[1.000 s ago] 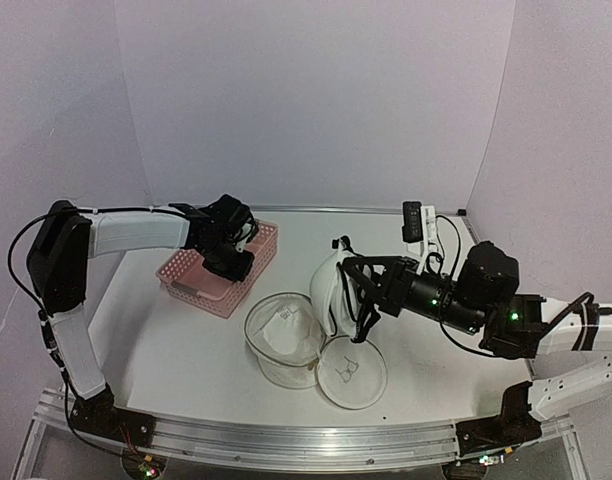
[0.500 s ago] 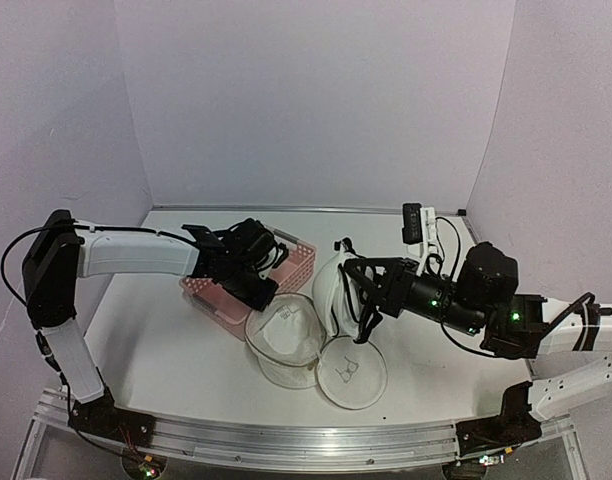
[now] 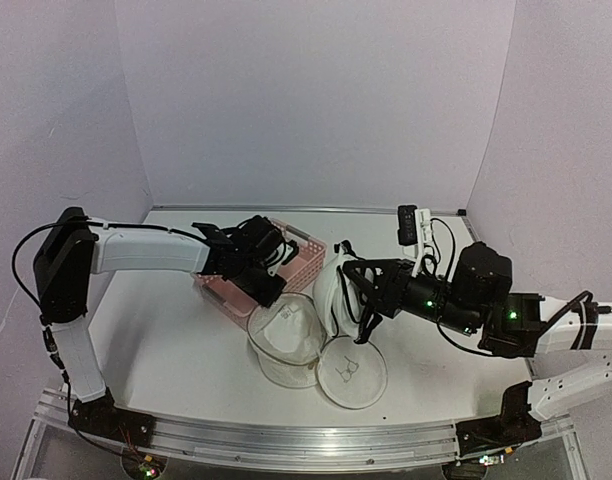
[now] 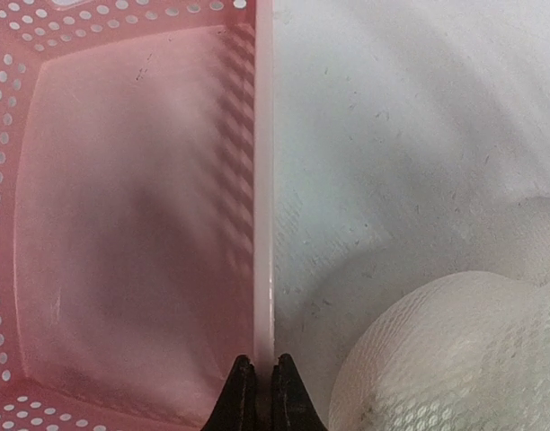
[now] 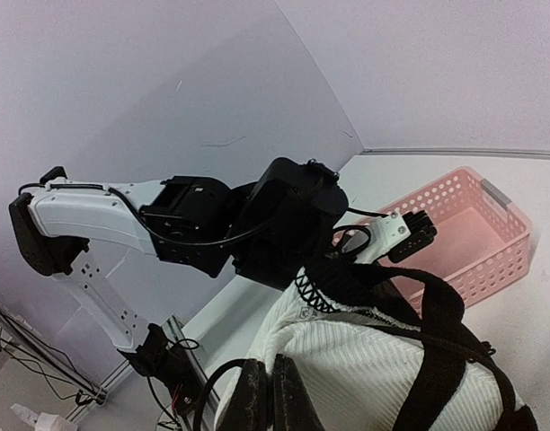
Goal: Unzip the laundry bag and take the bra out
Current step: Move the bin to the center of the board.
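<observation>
The left gripper [image 3: 266, 288] is pinched onto the long side wall of the pink slotted plastic basket [image 3: 304, 256]. In the left wrist view its fingertips [image 4: 240, 400] sit one on each side of that pale rim, with almost no gap between them. The basket [image 4: 131, 224] fills the left half of that view. The white table [image 4: 392, 135] fills the right half, and the round white mesh laundry bag [image 4: 446, 368] bulges in at the lower right corner, near the fingers.

In the top view the laundry bag [image 3: 286, 345] lies unzipped in two round halves at lower centre. The basket's near edge is right at the rim of the left half. Bare tabletop [image 3: 156, 340] runs along the left side.

The right gripper [image 3: 354, 292] holds the soft white bra with dark straps [image 3: 331, 285] up right of centre, above the bag. Its jaws are closed on the fabric [image 5: 347, 377] at the bottom edge of the right wrist view.

Since a second ago the left arm has dragged the basket rightward, from left of centre up to the bag. The right arm has hardly moved.
</observation>
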Controlling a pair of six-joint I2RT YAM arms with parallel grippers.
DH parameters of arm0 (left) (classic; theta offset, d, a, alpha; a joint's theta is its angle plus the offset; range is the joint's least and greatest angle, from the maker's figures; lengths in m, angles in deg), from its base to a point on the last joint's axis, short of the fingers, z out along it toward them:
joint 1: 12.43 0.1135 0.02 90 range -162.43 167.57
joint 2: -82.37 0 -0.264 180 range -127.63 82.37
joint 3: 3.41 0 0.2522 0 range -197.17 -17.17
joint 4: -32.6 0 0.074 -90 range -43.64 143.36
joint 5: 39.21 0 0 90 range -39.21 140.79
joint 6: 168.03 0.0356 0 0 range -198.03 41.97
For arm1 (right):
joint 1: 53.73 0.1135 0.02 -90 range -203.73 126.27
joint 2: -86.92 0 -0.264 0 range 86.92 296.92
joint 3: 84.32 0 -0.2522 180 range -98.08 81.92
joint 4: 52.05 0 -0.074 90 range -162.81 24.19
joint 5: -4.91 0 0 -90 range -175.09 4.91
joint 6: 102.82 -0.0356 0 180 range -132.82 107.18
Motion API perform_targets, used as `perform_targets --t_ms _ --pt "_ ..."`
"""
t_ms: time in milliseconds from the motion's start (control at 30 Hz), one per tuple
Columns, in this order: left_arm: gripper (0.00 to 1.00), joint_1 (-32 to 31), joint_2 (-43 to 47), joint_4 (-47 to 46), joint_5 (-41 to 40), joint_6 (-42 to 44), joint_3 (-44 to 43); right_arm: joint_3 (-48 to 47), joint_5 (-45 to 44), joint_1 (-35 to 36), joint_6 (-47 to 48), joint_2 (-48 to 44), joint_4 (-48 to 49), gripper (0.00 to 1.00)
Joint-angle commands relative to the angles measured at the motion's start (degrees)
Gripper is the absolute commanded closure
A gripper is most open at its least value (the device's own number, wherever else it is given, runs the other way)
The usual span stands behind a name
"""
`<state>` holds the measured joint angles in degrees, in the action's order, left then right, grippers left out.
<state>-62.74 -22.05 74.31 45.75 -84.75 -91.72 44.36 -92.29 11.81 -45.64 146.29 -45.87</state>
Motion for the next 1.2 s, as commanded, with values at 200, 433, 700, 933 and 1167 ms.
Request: perform_targets --t_ms 200,433,700,933,1167 --pt "0.96 0.2 -4.6 -3.5 2.7 5.0 -8.7 -3.9 -2.5 -0.2 1.4 -0.6 -0.7 1.00" --pt "0.58 0.2 -1.1 -3.5 2.3 4.3 -6.2 -5.1 -3.2 -0.2 2.3 0.1 -1.4 1.00" --pt "0.46 0.2 7.3 -3.5 -2.4 3.1 -5.9 -9.0 -5.3 -0.2 4.7 2.7 -3.6 1.00" --pt "0.39 0.3 16.4 -3.2 -12.0 1.2 -4.6 -16.0 -6.3 -0.4 8.6 8.4 -6.0 1.00" --pt "0.35 0.1 30.1 -3.0 -18.5 -3.3 2.1 -27.2 -2.8 -3.6 11.4 17.9 -9.1 1.00"
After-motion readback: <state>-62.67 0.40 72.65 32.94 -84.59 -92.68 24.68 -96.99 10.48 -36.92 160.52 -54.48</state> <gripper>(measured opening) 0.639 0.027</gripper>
